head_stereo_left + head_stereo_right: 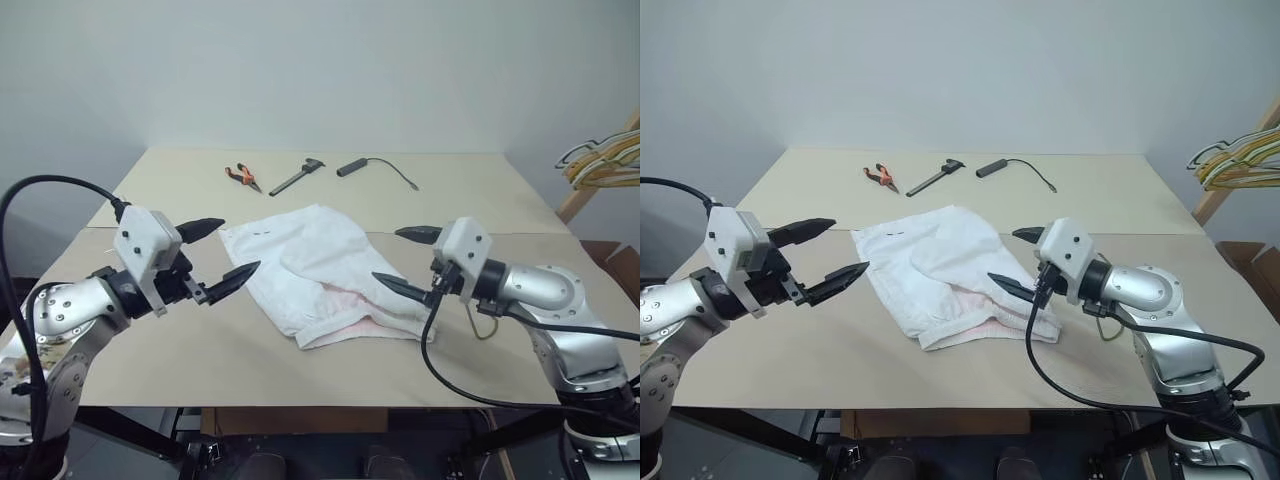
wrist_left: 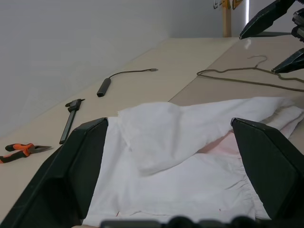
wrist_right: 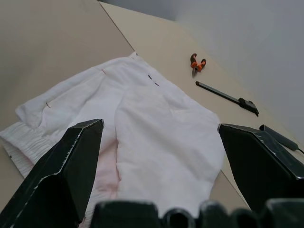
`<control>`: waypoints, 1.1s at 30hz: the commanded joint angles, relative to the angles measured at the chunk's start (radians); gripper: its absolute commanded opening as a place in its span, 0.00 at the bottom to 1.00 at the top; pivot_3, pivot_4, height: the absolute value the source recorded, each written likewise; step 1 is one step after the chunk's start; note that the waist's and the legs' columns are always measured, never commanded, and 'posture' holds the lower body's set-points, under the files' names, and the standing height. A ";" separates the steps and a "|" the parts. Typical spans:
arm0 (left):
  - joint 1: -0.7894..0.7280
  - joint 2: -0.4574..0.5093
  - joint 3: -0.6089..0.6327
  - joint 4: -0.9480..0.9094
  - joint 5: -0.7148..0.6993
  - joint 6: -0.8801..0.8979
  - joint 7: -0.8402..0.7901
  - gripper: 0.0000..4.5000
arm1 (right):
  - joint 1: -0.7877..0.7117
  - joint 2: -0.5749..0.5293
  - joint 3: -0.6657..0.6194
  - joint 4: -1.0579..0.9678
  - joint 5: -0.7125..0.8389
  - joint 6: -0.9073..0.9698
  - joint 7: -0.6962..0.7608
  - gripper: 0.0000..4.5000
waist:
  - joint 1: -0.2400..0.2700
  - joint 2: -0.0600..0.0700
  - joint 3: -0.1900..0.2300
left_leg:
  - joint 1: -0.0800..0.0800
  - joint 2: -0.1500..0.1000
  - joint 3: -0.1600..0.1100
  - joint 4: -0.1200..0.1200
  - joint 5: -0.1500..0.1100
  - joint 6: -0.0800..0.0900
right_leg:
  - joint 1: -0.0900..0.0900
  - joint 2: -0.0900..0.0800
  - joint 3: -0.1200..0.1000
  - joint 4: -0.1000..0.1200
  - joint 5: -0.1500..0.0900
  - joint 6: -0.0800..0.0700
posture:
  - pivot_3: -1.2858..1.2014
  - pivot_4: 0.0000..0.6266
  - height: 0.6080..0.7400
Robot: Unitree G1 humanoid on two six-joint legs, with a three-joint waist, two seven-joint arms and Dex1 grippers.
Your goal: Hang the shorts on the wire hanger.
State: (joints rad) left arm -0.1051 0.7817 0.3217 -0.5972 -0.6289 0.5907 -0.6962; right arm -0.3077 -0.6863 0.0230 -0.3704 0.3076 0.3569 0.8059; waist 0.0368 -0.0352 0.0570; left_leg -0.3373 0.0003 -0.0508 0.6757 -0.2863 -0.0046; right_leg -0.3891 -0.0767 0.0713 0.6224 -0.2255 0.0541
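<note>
The white shorts [image 1: 318, 268] lie crumpled in the middle of the table, a pink patch showing at their near edge. My left gripper [image 1: 240, 246] hovers open just left of them, fingers pointing at the fabric and holding nothing. My right gripper [image 1: 387, 255] stands open at the shorts' right edge, also empty. The wire hanger [image 2: 228, 78] lies flat on the table beyond the shorts in the left wrist view, under my right arm. From the head, a small loop of it [image 1: 484, 326] peeks out below that arm.
At the back of the table [image 1: 150, 340] lie orange-handled pliers [image 1: 243, 176], a black caliper [image 1: 297, 178] and a black handle with a cable [image 1: 352, 167]. A bunch of yellow and pale hangers [image 1: 600, 160] hangs on a wooden rack at the far right.
</note>
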 commanded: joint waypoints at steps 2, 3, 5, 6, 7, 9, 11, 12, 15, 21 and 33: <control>-0.024 -0.002 0.016 -0.004 -0.008 -0.019 0.006 1.00 | -0.017 -0.013 -0.036 -0.029 0.009 -0.005 0.001 0.99 | 0.000 0.000 0.000 | 0.000 0.000 0.000 0.000 0.000 0.000 | 0.000 0.000 0.000 0.000 0.000 0.000 | 0.56 0.00 1.00; -0.025 0.000 0.016 -0.004 -0.009 -0.019 0.004 1.00 | -0.019 -0.013 -0.036 -0.027 0.009 -0.006 0.002 0.99 | 0.000 0.000 0.000 | 0.000 0.000 0.000 0.000 0.000 0.000 | 0.000 0.000 0.000 0.000 0.000 0.000 | 0.56 0.00 1.00; -0.014 0.013 0.017 -0.007 -0.006 -0.027 -0.018 1.00 | -0.023 -0.016 -0.035 -0.024 0.008 -0.010 0.006 0.99 | 0.000 0.000 0.000 | 0.000 0.000 0.000 0.000 0.000 0.000 | 0.000 0.000 0.000 0.000 0.000 0.000 | 0.56 0.00 1.00; -0.007 0.019 0.018 -0.009 -0.004 -0.028 -0.026 1.00 | -0.023 -0.017 -0.035 -0.024 0.008 -0.011 0.008 0.99 | 0.000 0.000 0.000 | 0.000 0.000 0.000 0.000 0.000 0.000 | 0.000 0.000 0.000 0.000 0.000 0.000 | 0.56 0.00 1.00; 0.004 0.027 0.017 -0.012 0.001 -0.032 -0.039 1.00 | -0.023 -0.020 -0.034 -0.024 0.007 -0.012 0.011 0.99 | 0.000 0.000 0.000 | 0.000 0.000 0.000 0.000 0.000 0.000 | 0.000 0.000 0.000 0.000 0.000 0.000 | 0.56 0.00 1.00; 0.017 0.035 0.017 -0.015 0.008 -0.037 -0.051 1.00 | -0.022 -0.023 -0.034 -0.024 0.006 -0.013 0.014 0.99 | -0.001 0.000 0.000 | 0.000 0.000 0.000 0.000 0.000 0.000 | 0.000 0.000 0.000 0.000 0.000 0.000 | 0.56 0.00 1.00; 0.029 0.042 0.023 -0.018 -0.001 -0.036 -0.061 1.00 | -0.013 -0.029 -0.033 -0.031 0.008 -0.013 0.019 0.99 | 0.000 0.000 0.000 | 0.000 0.000 0.000 0.000 0.000 0.000 | 0.000 0.000 0.000 0.000 0.000 0.000 | 0.56 0.00 1.00; 0.038 0.048 0.026 -0.022 -0.004 -0.035 -0.069 1.00 | -0.004 -0.036 -0.031 -0.038 0.008 -0.011 0.027 0.99 | 0.000 0.000 0.000 | 0.000 0.000 0.000 0.000 0.000 0.000 | 0.000 0.000 0.000 0.000 0.000 0.000 | 0.56 0.00 1.00; 0.055 0.057 0.028 -0.028 -0.005 -0.037 -0.085 1.00 | 0.018 -0.066 -0.009 -0.051 -0.011 -0.018 0.056 0.99 | 0.000 0.000 0.000 | 0.000 0.000 0.000 0.000 0.000 0.000 | 0.000 0.000 0.000 0.000 -0.001 0.001 | 0.56 0.00 1.00; 0.080 0.049 0.035 -0.040 -0.010 -0.046 -0.099 1.00 | 0.057 -0.129 0.186 -0.114 -0.193 -0.004 0.077 0.99 | -0.003 0.000 0.000 | 0.000 0.000 0.000 0.000 0.000 0.000 | 0.000 0.000 0.000 0.000 -0.003 0.003 | 0.55 0.00 1.00; 0.157 0.111 0.091 -0.013 -0.004 -0.068 -0.212 1.00 | -0.101 0.096 0.551 0.038 -0.515 0.028 0.001 0.91 | -0.036 0.001 0.001 | 0.000 0.001 0.000 0.000 0.000 0.000 | -0.001 0.000 -0.001 0.000 -0.004 0.003 | 0.54 0.02 1.00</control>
State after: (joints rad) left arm 0.0560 0.8796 0.3811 -0.6085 -0.6298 0.5422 -0.8972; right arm -0.3812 -0.6107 0.5391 -0.3634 -0.1527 0.4058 0.8239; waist 0.0003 -0.0343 0.0576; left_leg -0.3370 0.0012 -0.0506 0.6753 -0.2864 -0.0046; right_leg -0.3898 -0.0766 0.0706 0.6224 -0.2299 0.0568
